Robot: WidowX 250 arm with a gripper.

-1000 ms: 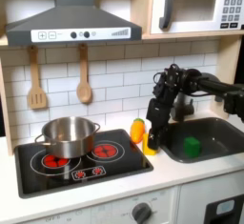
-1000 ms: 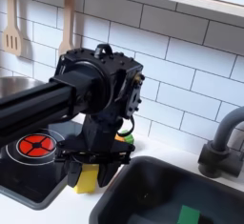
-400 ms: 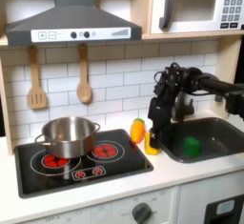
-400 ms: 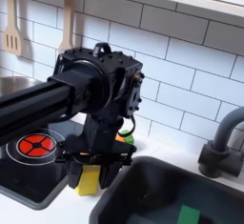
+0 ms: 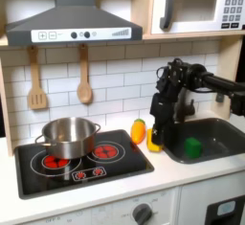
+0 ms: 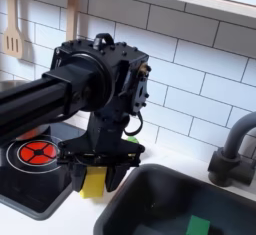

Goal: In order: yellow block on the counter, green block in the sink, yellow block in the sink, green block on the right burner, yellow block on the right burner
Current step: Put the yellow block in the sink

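The yellow block (image 6: 93, 185) sits between the fingers of my gripper (image 6: 95, 182), which is shut on it at the strip of counter (image 6: 45, 222) between cooktop and sink (image 6: 160, 207). In the first exterior view the gripper (image 5: 155, 140) hangs from the black arm at the sink's (image 5: 218, 129) left rim, with the yellow block (image 5: 153, 144) at its tip. I cannot tell whether the block touches the counter (image 5: 120, 185). The green block (image 5: 192, 147) lies in the sink, and the green block (image 6: 199, 225) shows at the bottom edge of the second exterior view. A red right burner (image 5: 105, 151) is bare.
A steel pot (image 5: 67, 136) stands on the left burner. An orange-yellow toy (image 5: 139, 130) with a green tip stands just behind the gripper. The faucet (image 6: 232, 151) rises at the sink's far side. Wooden utensils (image 5: 83, 83) hang on the tiled wall.
The gripper has risen slightly with the yellow block still between its fingers. The arm's upper links have shifted a little. The green block has not moved.
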